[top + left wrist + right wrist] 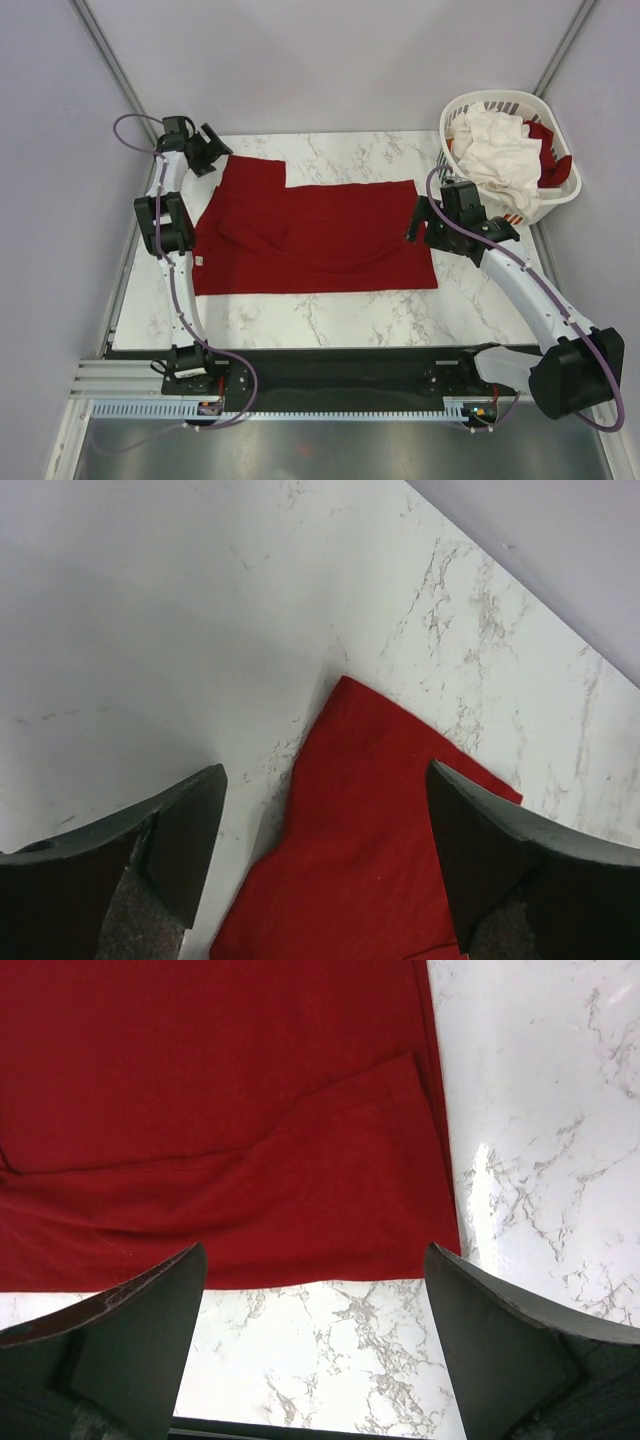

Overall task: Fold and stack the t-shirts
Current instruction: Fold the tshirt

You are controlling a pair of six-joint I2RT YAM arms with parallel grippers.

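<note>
Table [330,320]: red shirt [320,240] partly folded mid-table; white shirt [497,150] in basket [560,200], far right. Left gripper [325,780] wide open, empty, over far-left corner; right gripper [315,1255] likewise at right edge. Advice: pinch corners low, lift evenly.

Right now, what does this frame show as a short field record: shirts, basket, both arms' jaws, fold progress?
surface: white marble-pattern table
shirt on table: plain dark red cloth t-shirt, near side folded over onto it, one sleeve pointing far left
basket: white slotted plastic basket, far right corner
basket contents: crumpled white cloth, more dark red cloth
left arm: jaws open above the sleeve corner, holding nothing
right arm: jaws open above the shirt's right edge, holding nothing
stack: none on the table yet
</note>
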